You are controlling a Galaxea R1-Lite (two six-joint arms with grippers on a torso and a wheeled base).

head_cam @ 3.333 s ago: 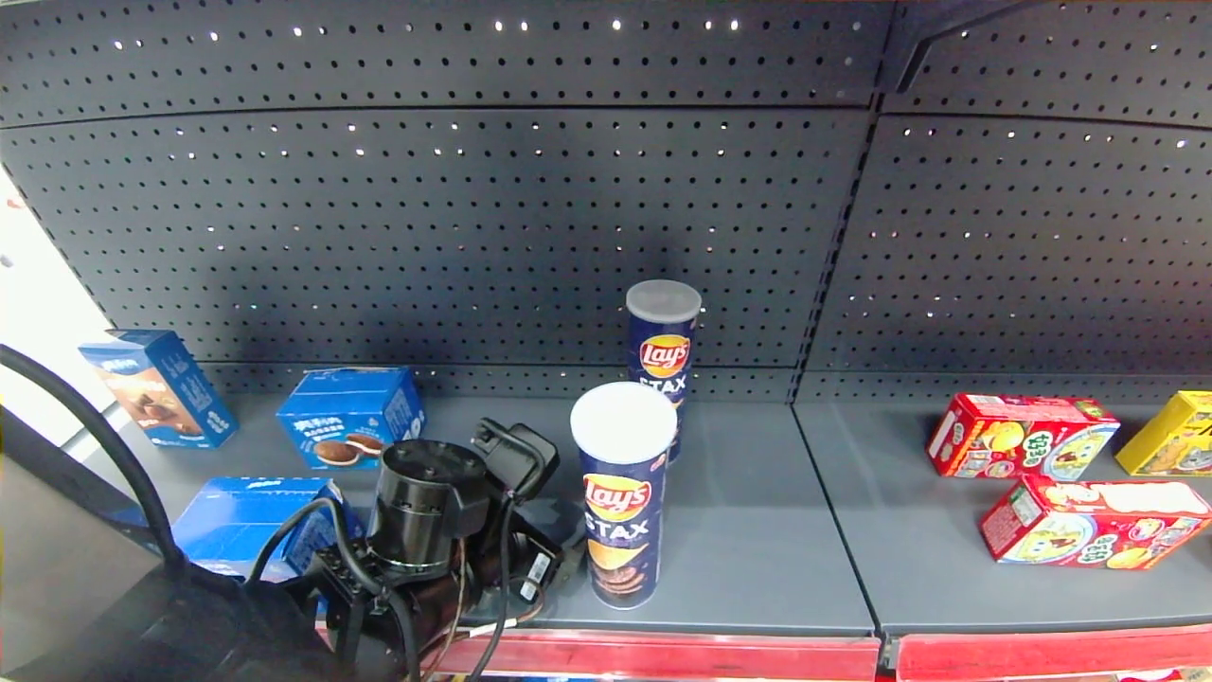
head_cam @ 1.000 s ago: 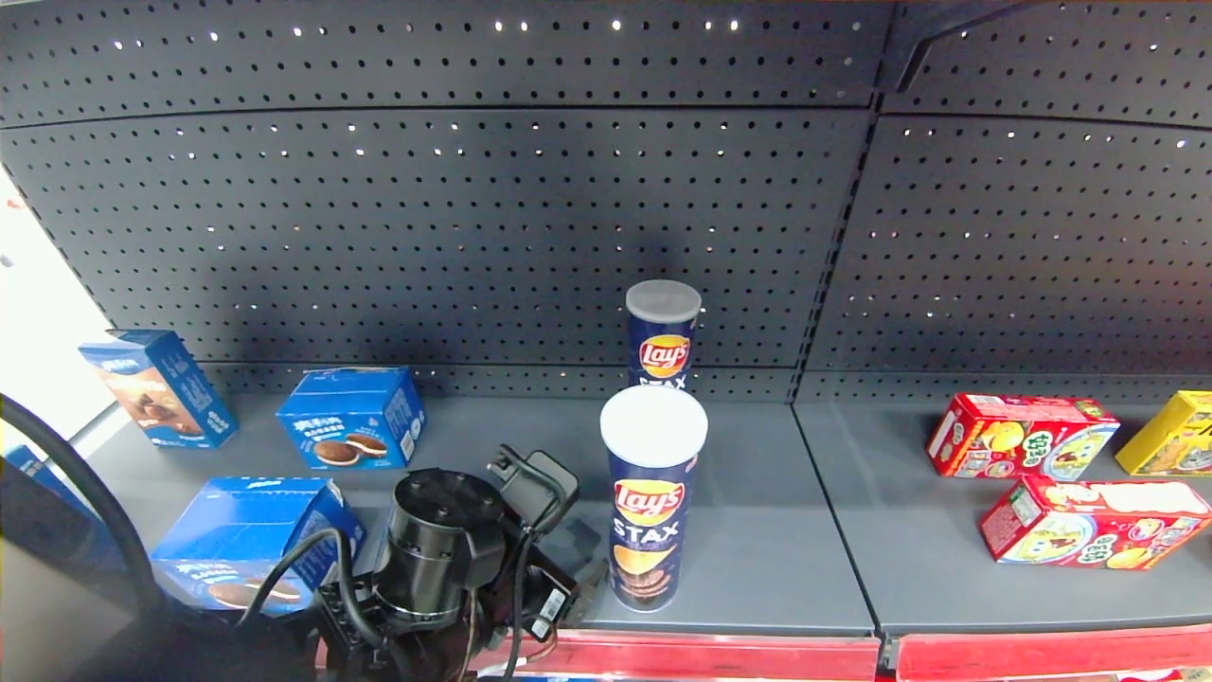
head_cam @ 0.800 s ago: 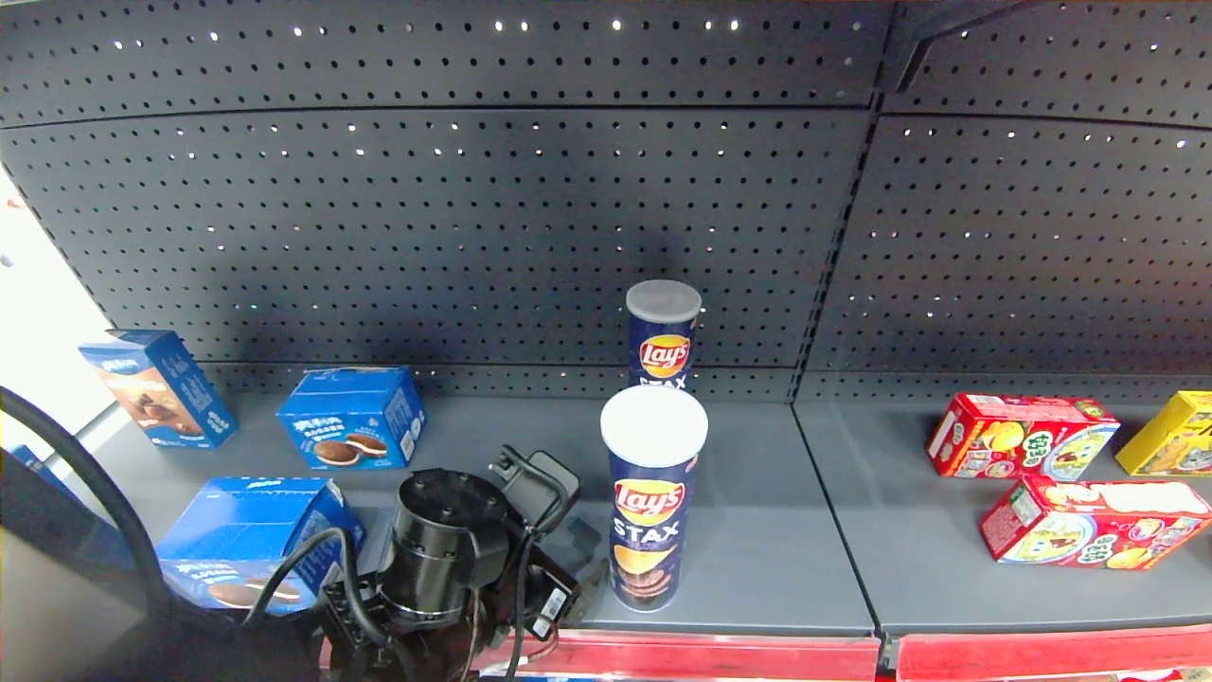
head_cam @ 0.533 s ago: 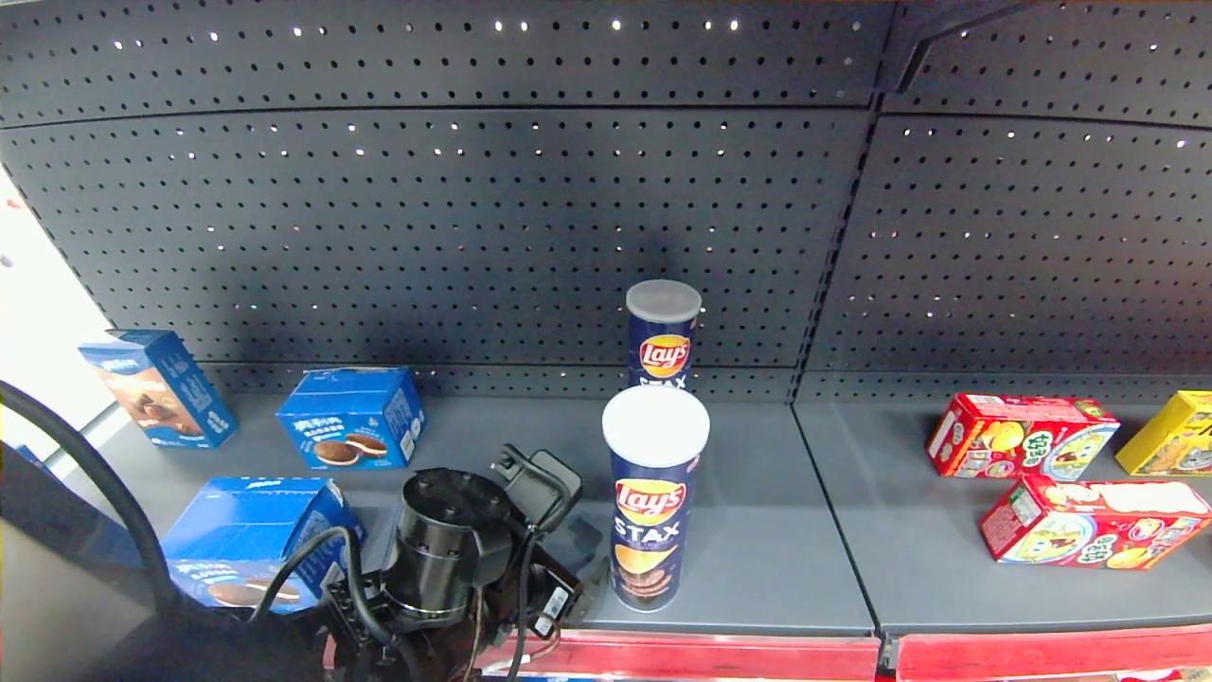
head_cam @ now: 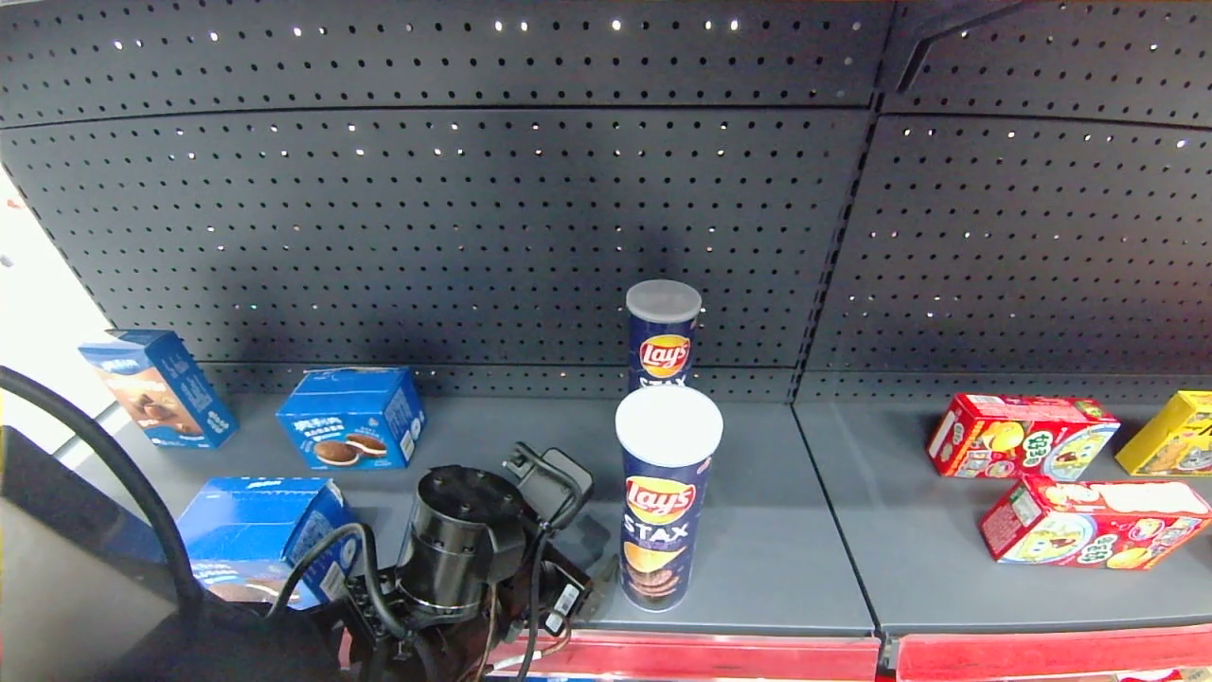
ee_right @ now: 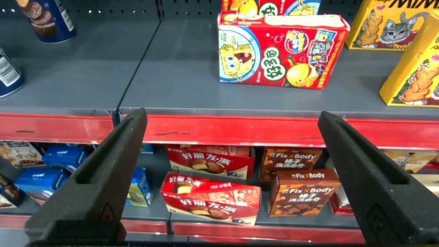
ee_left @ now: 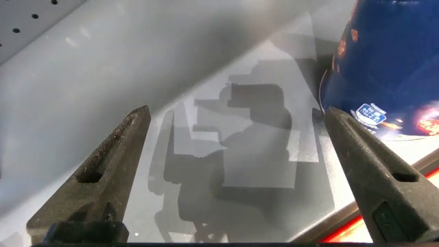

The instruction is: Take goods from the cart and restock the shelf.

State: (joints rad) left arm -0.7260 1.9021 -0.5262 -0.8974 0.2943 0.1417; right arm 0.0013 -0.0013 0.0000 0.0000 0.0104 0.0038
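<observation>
Head view: chip can (head_cam: 666,497) upright near front edge of shelf (head_cam: 767,540), directly in front of second can (head_cam: 662,336) at back edge. Left gripper (head_cam: 589,580) low, just beside chip can.
Left wrist view: fingers (ee_left: 113,175) spread wide over bare shelf, chip can base just off one tip, outside the gap.
Right wrist view: right gripper (ee_right: 233,171) spread wide, off shelf's front edge, facing red box (ee_right: 281,48).

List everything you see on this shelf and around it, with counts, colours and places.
Grey metal shelf: one, with red front rail.
Dark blue cylindrical chip cans: two, upright mid-shelf, one behind the other.
Blue cardboard cookie boxes: three, left part.
Red cardboard snack boxes: two, lying flat, right bay.
Yellow cardboard boxes: two, right end.
Red and brown boxes: several, underneath.
Left tool: black, open, beside front can's base.
Right tool: black, open, facing front rail.
</observation>
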